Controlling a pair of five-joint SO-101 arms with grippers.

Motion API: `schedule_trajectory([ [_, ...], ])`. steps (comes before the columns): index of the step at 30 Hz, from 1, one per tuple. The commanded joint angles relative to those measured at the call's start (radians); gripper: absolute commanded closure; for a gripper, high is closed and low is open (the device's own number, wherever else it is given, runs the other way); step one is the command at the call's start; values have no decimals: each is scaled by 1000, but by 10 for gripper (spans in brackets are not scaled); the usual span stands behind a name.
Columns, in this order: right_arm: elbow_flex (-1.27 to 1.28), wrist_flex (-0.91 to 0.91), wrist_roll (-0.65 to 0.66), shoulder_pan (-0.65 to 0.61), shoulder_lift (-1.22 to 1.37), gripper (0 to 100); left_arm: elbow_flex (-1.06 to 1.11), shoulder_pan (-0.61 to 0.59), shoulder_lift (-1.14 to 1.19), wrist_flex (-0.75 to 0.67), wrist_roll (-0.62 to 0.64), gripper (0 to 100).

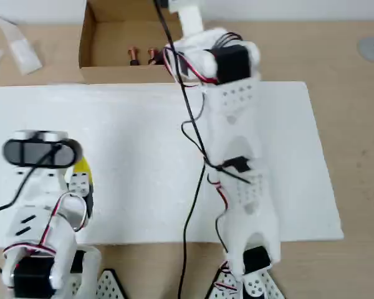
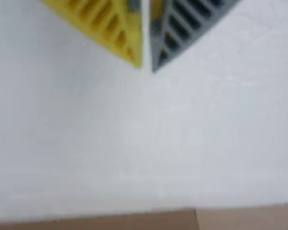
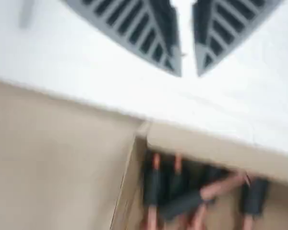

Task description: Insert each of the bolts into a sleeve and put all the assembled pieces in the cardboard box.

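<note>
White foam board (image 1: 143, 162) is lying on the wooden table (image 1: 355, 124) and covering most of it. At the board's near left corner the left arm (image 1: 43, 212) is standing folded. The left gripper (image 2: 146, 67) is hanging low over the bare board, close to one of its edges. Its yellow finger (image 2: 105, 24) and its grey finger (image 2: 192, 19) are leaving only a thin slit between the tips, and nothing is sitting between them.

Farther right, the right arm (image 1: 243, 156) is lying stretched out from the board's near edge up to its far edge. The right gripper (image 3: 188, 74) is hanging over the board just before that far edge. Its two grey fingers (image 3: 134, 28) are standing narrow, with a small gap at the tips, and they are holding nothing.

Beyond the far edge the cardboard box (image 1: 87, 50) is standing open on the table, right against the board. Inside it the assembled pieces (image 3: 182, 201) are lying on the floor near the wall that is facing the board: copper bolts (image 1: 133, 56) are sticking out of black sleeves (image 3: 152, 187), and some pieces are crossing over others.
</note>
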Motion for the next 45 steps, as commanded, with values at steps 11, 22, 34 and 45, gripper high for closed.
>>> schedule_trajectory([
  [11,1044,18,5,15,-883,989,258,-64,-111,-28,-210,997],
  [22,1929,-176,5,54,-1438,989,477,-167,-111,-224,-25,991],
  [34,2735,-549,11,206,-2032,988,588,-176,-111,-224,196,993],
  [45,3129,-549,11,206,-2648,988,591,-172,-111,-230,192,992],
])
